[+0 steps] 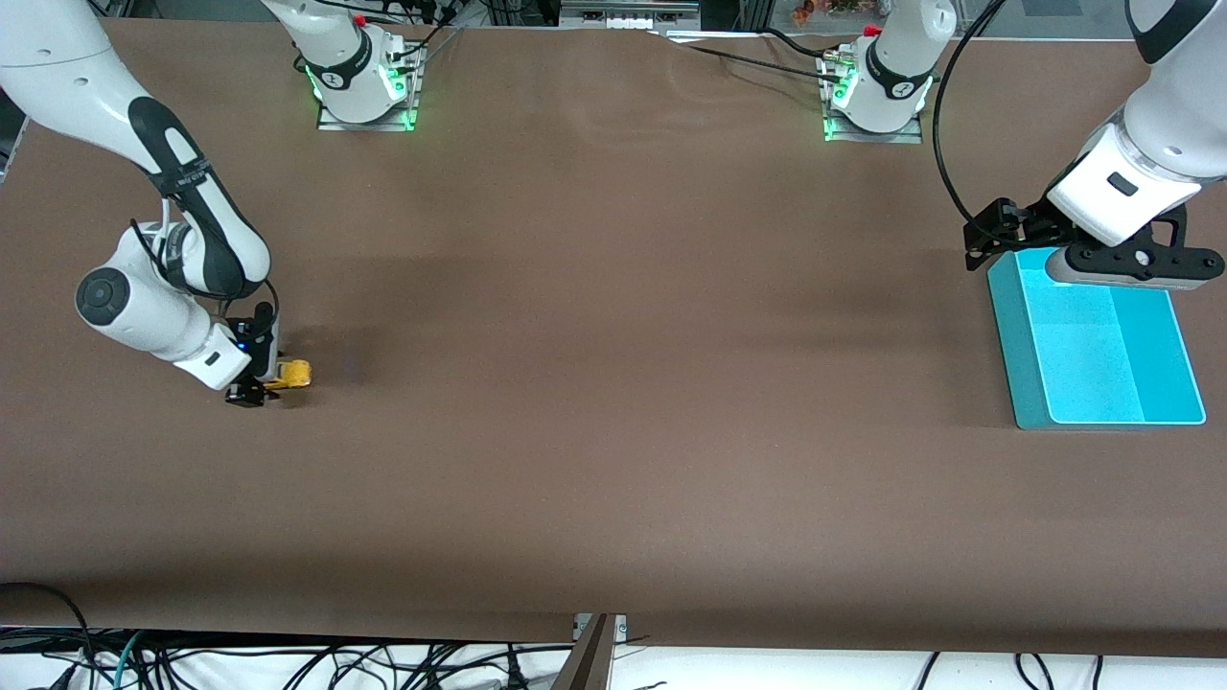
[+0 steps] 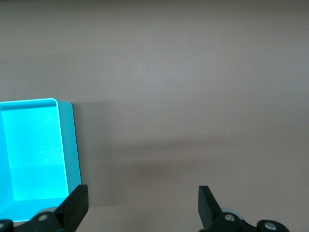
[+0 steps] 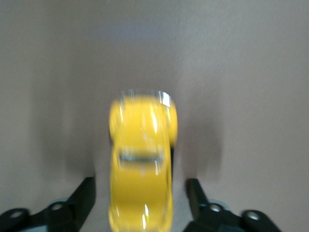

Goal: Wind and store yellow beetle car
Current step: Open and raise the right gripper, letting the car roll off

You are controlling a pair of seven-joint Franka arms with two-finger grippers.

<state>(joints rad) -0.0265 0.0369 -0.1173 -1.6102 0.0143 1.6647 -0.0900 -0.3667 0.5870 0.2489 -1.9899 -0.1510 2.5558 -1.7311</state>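
Note:
The yellow beetle car [image 1: 293, 374] stands on the brown table near the right arm's end. My right gripper [image 1: 253, 391] is low at the table, open, with the car's rear between its fingers. In the right wrist view the car [image 3: 142, 164] lies between the two black fingers [image 3: 83, 195] with a gap on each side; the right gripper [image 3: 140, 195] is open around it. My left gripper [image 1: 1131, 273] is open and empty, waiting over the edge of the blue bin [image 1: 1008, 335] that lies farthest from the front camera. The left wrist view shows the left gripper [image 2: 143, 203] over the bin's edge.
The blue bin has one compartment and stands at the left arm's end of the table; its wall shows in the left wrist view [image 2: 70, 145]. The arm bases [image 1: 364, 86] stand along the table's top edge. Cables hang below the edge nearest the front camera.

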